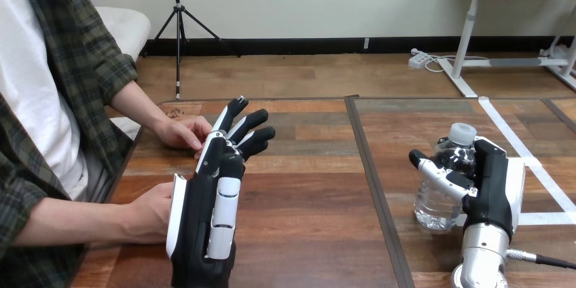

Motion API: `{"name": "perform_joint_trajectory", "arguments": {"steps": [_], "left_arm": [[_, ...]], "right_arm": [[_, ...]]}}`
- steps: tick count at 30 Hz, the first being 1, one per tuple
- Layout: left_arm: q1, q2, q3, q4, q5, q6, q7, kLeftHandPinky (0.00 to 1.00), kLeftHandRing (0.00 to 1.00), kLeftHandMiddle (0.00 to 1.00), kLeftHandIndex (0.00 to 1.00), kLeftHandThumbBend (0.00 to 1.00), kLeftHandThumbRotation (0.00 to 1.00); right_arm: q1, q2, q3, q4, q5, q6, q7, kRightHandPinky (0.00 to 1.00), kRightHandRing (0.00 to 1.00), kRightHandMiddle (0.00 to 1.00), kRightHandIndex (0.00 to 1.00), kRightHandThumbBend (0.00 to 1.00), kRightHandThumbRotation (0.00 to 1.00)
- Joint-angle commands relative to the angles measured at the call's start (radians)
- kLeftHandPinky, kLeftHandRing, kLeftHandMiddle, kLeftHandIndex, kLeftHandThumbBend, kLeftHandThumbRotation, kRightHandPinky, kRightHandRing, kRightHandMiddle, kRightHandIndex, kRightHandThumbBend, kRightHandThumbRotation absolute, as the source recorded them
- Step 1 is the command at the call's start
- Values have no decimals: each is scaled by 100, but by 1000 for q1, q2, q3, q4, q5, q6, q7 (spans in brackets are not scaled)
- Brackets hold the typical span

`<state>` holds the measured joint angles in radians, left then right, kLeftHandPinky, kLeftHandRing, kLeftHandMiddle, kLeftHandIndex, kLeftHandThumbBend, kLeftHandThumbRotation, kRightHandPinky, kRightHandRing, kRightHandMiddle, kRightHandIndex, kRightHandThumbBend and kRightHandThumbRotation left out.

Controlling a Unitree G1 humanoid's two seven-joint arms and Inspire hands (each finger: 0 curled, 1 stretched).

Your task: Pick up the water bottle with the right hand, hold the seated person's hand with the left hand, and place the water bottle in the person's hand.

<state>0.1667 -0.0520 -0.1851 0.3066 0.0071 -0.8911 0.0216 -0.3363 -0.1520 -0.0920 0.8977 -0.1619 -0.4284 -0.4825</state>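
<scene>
A clear water bottle [435, 205] with a white cap stands on the wooden table [306, 200] at the right. My right hand [496, 186] wraps it from the right: the thumb lies across its front and the fingers pass behind it. My left hand [204, 220] is raised at the lower left with its fingers straight and pointing away. One of the person's hands [151, 210] rests right beside it on its left; I cannot tell whether they touch. The person's other hand [182, 132] lies on the table farther back, just left of my fingertips.
A dark seam [372, 186] runs down the table between my two hands. White tape lines [543, 179] cross the tabletop at the right, by the bottle. The person's forearm [75, 223] comes in from the left edge.
</scene>
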Motion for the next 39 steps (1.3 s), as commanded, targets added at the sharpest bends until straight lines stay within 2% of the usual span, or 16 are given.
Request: {"name": "perform_joint_trajectory", "arguments": {"steps": [1,21,27,39], "left_arm": [[-28,-45,1,-10,-3,-21,2,79,78,83,90,60,100],[-24,-45,0,-12,8,-21,10,78,78,83,90,59,100],[-24,-46,-1,-12,6,-20,10,78,78,83,90,59,100],[-23,-42,-4,-18,-5,-18,2,78,78,83,90,57,100]], "right_arm": [[-90,-3,-1,-6,-5,-32,-12,39,43,48,50,72,0],[-70,-14,1,-20,-7,-67,0,41,43,48,50,72,0],[-61,-18,4,-31,-18,-93,-7,40,43,48,49,73,0],[-35,-17,8,-82,-18,-155,14,36,41,46,48,75,0]]}}
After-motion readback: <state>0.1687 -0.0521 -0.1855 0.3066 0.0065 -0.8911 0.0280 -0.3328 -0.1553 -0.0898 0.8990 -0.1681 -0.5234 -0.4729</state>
